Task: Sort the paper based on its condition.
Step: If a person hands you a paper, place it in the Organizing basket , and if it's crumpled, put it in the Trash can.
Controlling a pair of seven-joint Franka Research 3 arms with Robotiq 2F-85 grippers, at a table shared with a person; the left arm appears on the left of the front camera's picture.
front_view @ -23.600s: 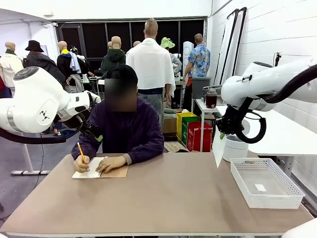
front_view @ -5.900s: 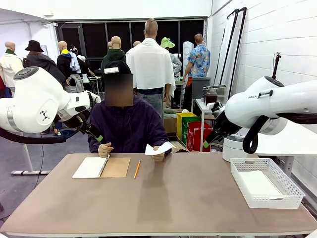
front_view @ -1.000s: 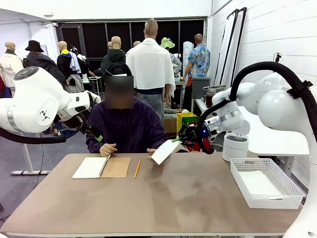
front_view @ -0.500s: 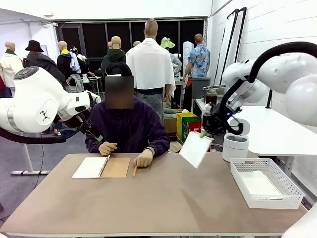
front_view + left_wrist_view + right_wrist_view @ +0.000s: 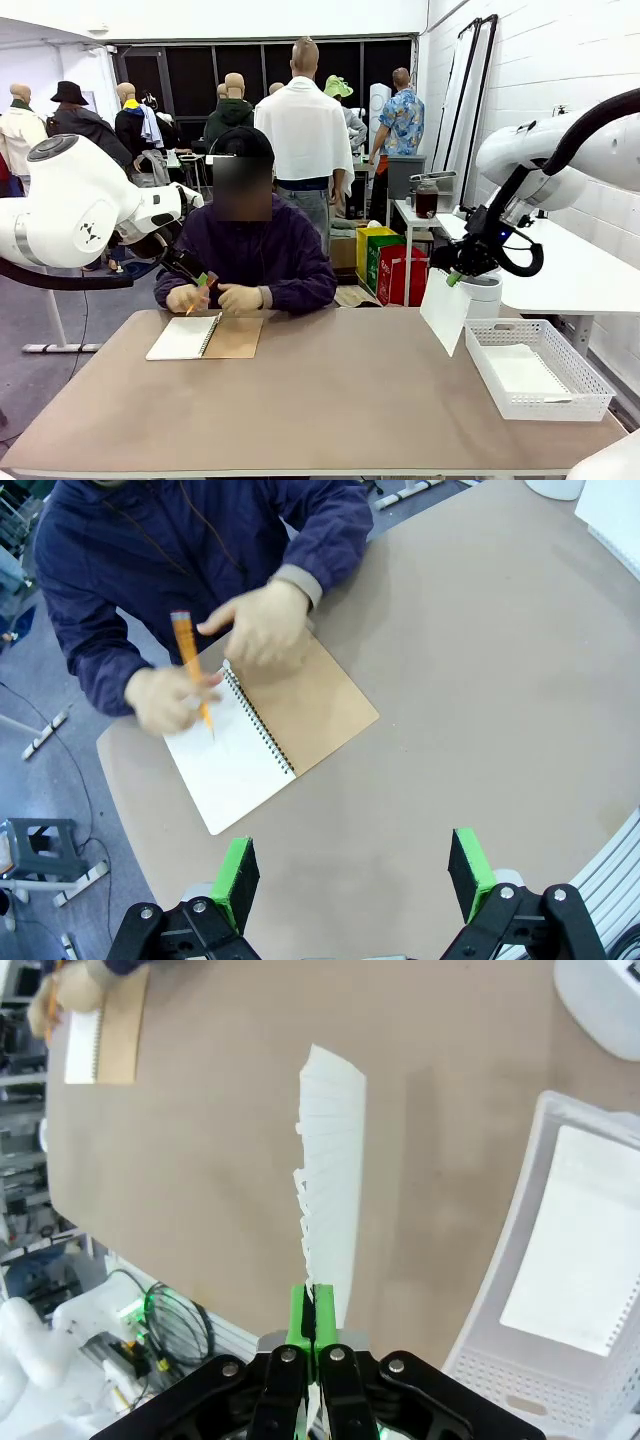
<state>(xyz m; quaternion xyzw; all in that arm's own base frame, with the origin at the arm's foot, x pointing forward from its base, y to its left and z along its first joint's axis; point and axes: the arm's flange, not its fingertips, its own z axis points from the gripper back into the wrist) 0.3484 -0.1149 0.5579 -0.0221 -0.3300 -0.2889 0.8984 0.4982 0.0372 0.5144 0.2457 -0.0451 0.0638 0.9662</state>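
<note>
one white paper sheet (image 5: 445, 312), smooth, ragged spiral-hole edge; we note right fingers (image 5: 298, 1318) clamped on its top corner, left fingers (image 5: 238, 875) spread apart, empty.

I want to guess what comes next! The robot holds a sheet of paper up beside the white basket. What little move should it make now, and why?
Probably slide the right claw sideways until the sheet of paper hangs over the basket. The claw is shut on its top, it dangles just short of the rim, and another sheet already lies inside.
</note>
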